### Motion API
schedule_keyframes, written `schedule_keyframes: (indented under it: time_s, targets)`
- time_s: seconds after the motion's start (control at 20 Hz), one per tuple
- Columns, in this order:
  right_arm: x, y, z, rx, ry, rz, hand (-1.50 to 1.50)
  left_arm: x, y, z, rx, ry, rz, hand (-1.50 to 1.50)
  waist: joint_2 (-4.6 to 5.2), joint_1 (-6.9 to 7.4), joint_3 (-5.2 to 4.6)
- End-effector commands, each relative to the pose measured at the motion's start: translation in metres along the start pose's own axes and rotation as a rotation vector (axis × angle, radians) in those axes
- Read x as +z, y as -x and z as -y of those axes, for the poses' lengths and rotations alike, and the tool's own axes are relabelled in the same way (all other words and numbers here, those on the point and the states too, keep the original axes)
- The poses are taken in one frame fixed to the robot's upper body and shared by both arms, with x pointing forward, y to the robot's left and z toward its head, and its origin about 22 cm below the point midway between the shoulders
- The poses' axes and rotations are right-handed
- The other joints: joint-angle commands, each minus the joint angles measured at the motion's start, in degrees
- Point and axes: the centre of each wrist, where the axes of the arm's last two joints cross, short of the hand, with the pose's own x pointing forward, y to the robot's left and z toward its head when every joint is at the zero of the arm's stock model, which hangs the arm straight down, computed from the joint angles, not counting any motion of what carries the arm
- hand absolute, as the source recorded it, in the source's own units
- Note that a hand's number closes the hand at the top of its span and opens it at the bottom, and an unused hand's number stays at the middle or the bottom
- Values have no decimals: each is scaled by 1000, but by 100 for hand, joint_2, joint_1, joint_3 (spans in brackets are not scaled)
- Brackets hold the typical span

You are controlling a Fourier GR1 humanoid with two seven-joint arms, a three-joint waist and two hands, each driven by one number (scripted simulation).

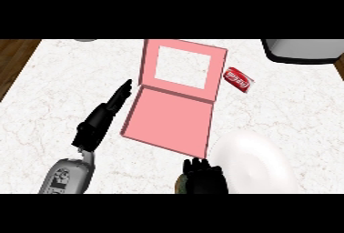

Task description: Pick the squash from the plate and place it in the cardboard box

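The box [171, 120] is pink and lies open mid-counter, its windowed lid [214, 68] folded back behind it. A white plate [259, 164] sits to the lower right of the box, and its top shows nothing on it. My right hand [204, 176] is at the plate's left rim, just below the box's near edge, fingers curled. A sliver of olive squash [180, 183] peeks out at the hand's left side; the hand hides most of it. My left hand [101, 119] lies open left of the box, straight fingers pointing toward the box's far left corner.
A red can [238, 79] lies right of the lid. A dark-rimmed grey container [302, 51] stands at the far right corner. A grey object [86, 40] shows at the far edge on the left. Wooden floor [13, 54] shows past the counter's left edge.
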Motion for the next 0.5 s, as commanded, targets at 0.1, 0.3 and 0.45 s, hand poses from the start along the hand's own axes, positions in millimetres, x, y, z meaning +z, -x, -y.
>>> schedule_keyframes:
  time_s: [0.1, 0.3, 0.45]
  targets:
    - [49, -53, 30, -73, 131, 52, 150, -2, -4, 1, -8, 5, 5, 0, -8, -45, 18]
    - [54, -56, 47, -123, 162, 113, 150, 1, 1, -2, -2, 0, -14, 0, -30, -19, 16]
    - [42, -54, 62, -181, 252, 121, 150, -2, -1, 2, 4, -1, -14, 0, -40, -29, 17]
